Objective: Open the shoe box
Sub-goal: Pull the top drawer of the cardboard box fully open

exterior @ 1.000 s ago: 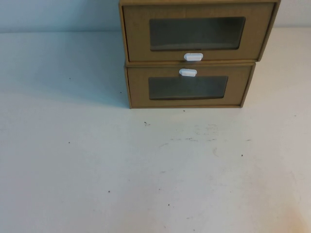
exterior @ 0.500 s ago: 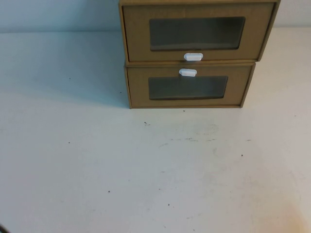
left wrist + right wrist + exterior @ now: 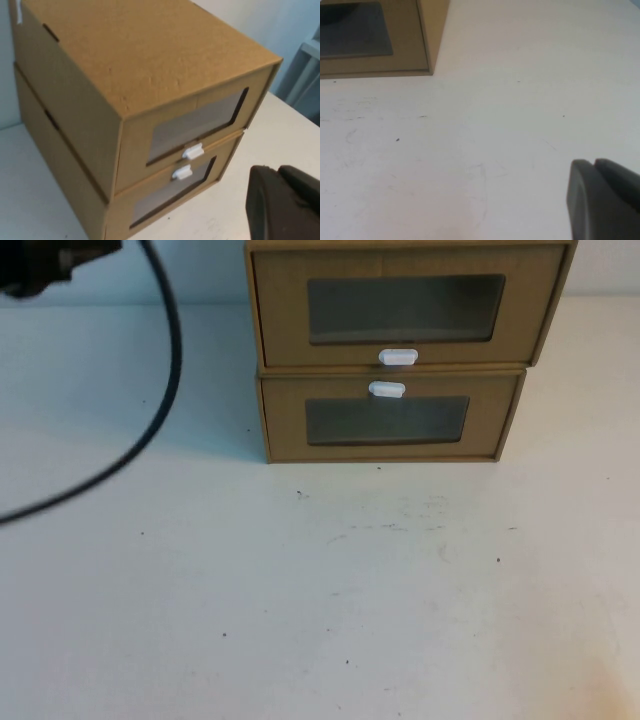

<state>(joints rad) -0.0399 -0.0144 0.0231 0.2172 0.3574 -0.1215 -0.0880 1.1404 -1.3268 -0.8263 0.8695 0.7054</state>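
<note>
Two brown cardboard shoe boxes are stacked at the back of the table, both closed. The upper box (image 3: pixel 405 305) (image 3: pixel 150 65) has a window and a white handle (image 3: pixel 397 357) (image 3: pixel 192 151). The lower box (image 3: pixel 385 420) (image 3: pixel 165 200) has its white handle (image 3: pixel 387 390) (image 3: pixel 182 172) above its window. My left gripper (image 3: pixel 277 171) is shut and empty, hovering high to the left of the stack and apart from it. Only a part of the left arm (image 3: pixel 50 265) shows in the high view. My right gripper (image 3: pixel 594 164) is shut, low over bare table, right of the lower box's corner (image 3: pixel 427 40).
A black cable (image 3: pixel 160 390) from the left arm loops across the far left of the white table (image 3: pixel 300 590). A wall rises behind the boxes. The tabletop carries small dark specks and scuffs.
The left arm and its black cable have come into the high view at the top left. The boxes have not moved.
</note>
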